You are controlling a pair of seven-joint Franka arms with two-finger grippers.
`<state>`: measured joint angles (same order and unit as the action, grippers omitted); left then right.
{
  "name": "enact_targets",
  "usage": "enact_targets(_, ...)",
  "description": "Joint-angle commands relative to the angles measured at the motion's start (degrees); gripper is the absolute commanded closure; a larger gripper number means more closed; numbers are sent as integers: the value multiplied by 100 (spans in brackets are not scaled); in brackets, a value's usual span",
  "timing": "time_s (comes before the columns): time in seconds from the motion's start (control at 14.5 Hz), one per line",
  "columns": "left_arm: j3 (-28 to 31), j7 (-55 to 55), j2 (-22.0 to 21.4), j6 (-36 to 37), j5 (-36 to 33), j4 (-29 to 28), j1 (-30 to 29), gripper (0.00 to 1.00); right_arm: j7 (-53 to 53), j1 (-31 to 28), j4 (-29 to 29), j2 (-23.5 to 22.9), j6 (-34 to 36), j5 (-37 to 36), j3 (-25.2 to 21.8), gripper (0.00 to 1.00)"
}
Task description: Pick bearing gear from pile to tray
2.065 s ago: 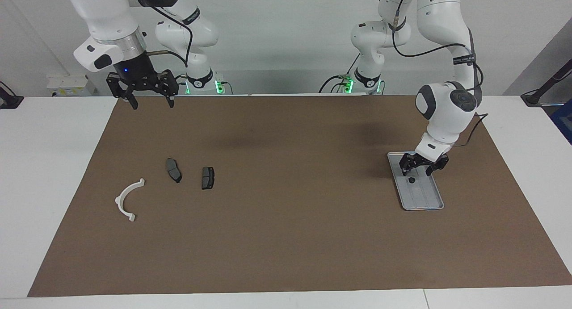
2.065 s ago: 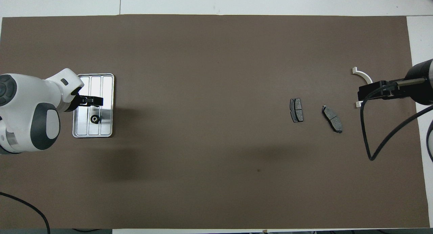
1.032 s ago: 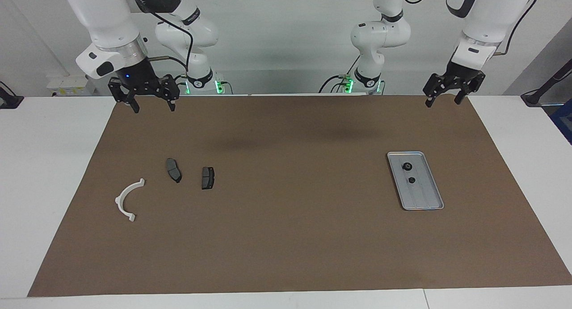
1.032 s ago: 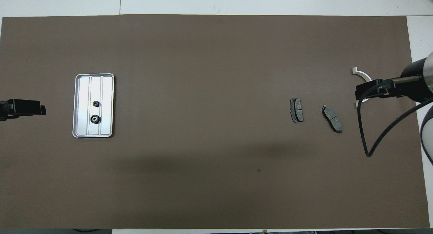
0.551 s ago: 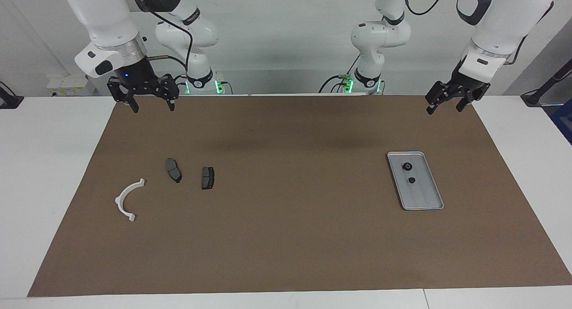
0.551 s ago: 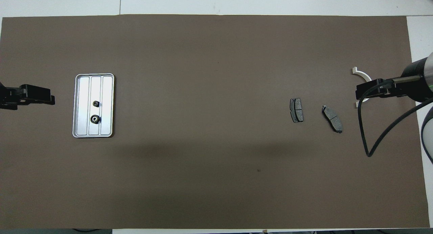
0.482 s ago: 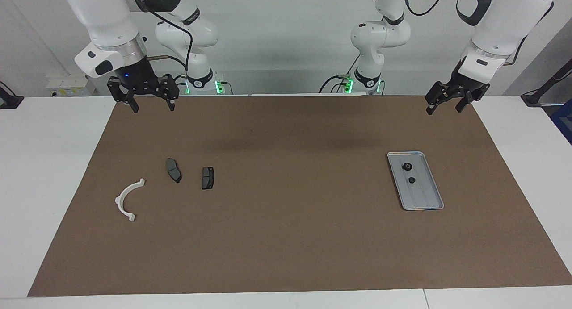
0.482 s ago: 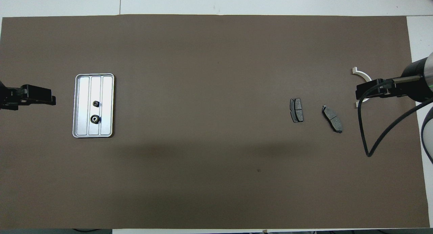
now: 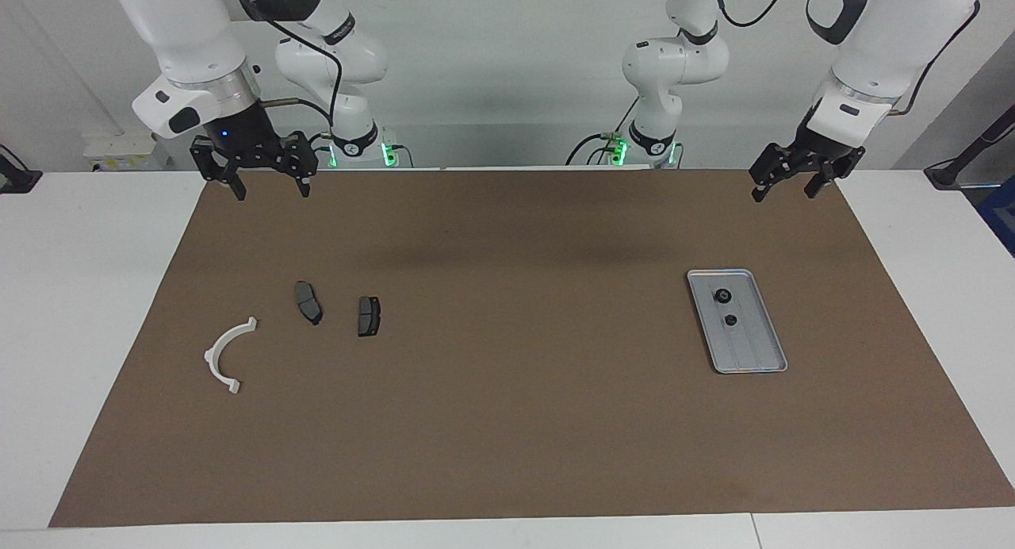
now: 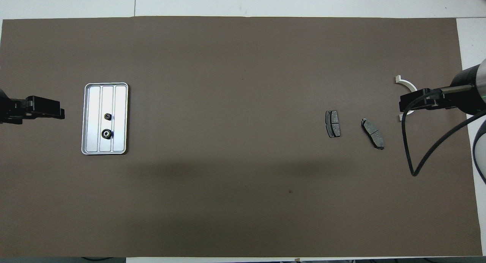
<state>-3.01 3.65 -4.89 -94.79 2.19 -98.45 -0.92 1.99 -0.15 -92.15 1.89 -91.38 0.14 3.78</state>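
I see two small black bearing gears [image 9: 723,296] [image 9: 730,320] lying in the silver ribbed tray [image 9: 761,355], toward the left arm's end of the brown mat [image 9: 507,422]. My left gripper [image 9: 783,186] hangs empty in the air, fingers spread wide. Toward the right arm's end lie two dark brake pads [image 9: 369,316] [image 9: 308,301] and a white arc bracket [image 9: 224,356], well apart from the tray. My right gripper [image 9: 270,188] waits aloft, also wide open and empty.

Even, bright light from above, both views sharp. Soft, broad shadows lie across the brown mat [image 10: 243,202]. The tray [image 10: 120,103] gleams with glare in the overhead view.
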Motion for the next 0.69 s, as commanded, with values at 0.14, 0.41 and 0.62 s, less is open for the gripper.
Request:
enact_targets(0.14,46,-92,32,101,71,115,127,0,108,-47,-13,48,-29,100,27,0)
enact_targets(0.41,55,-101,23,101,54,115,118,0,108,-29,-13,66,-37,91,27,0)
enact_targets(0.62,64,-127,32,328,45,159,118,0,108,-38,-13,66,-47,100,27,0)
